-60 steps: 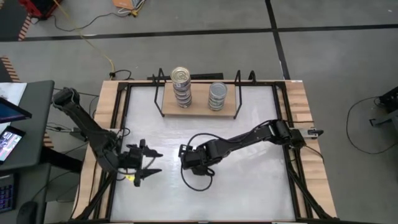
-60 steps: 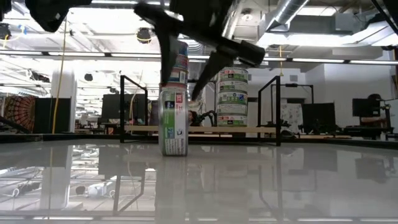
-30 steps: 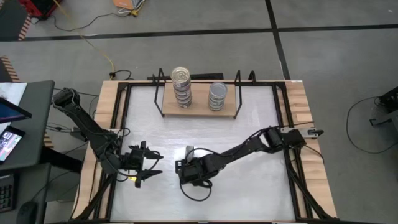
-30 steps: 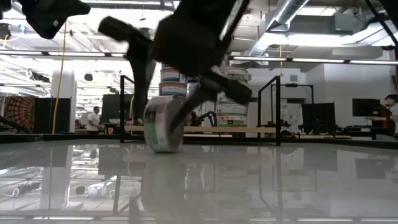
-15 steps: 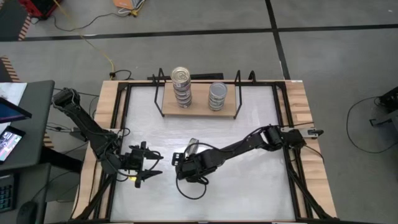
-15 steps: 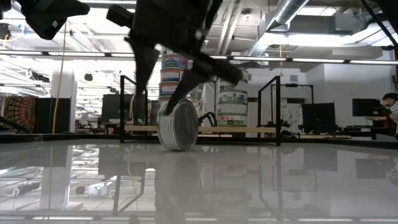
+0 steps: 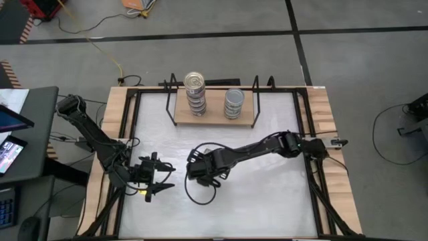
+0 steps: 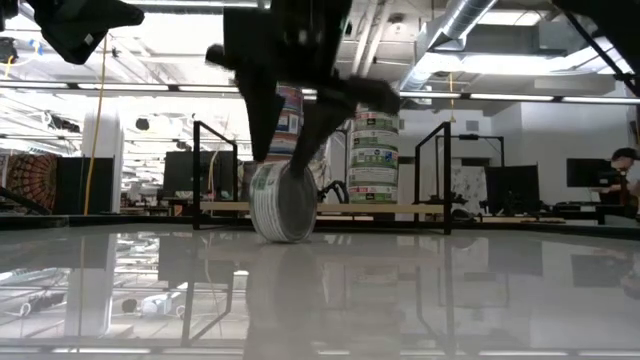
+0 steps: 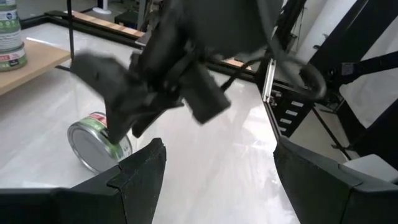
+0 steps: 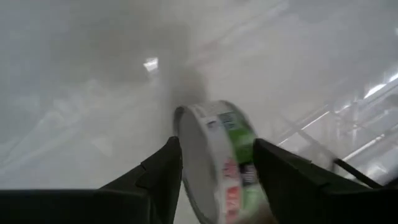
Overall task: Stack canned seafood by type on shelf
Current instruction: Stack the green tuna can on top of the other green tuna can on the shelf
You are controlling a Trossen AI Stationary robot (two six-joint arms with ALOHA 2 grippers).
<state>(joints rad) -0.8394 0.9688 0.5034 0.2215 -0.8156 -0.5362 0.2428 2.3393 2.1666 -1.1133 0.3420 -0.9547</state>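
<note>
The white table [image 7: 267, 201] fills a wood-and-black frame, with grey floor around it and a desk with screens [image 7: 13, 144] off the left edge. Far across the top, the shelf [image 7: 214, 119] sits centred near the far edge: a light wood board with a black wire frame at each end. It holds two stacks of tins, well apart. The left stack [image 7: 194, 94] is taller and gold-topped. The right stack [image 7: 233, 104] is shorter and grey-topped; in the low view at least four labelled tins show clearly in it [image 8: 374, 160]. The left stack cannot be counted, since the arm hides part of it there.

The right arm reaches from the right edge across the middle of the table. Its right gripper [image 7: 198, 167] hangs over a single loose tin [image 8: 284, 202] that lies on its side on the bare tabletop, near of the shelf. The fingers [image 10: 163, 177] straddle the tin, one on each side of it; whether they press it cannot be told.

The left gripper [image 7: 162, 177] waits raised at the left, near side, fingers spread and holding nothing, pointed toward the tin [image 9: 98, 138].
</note>
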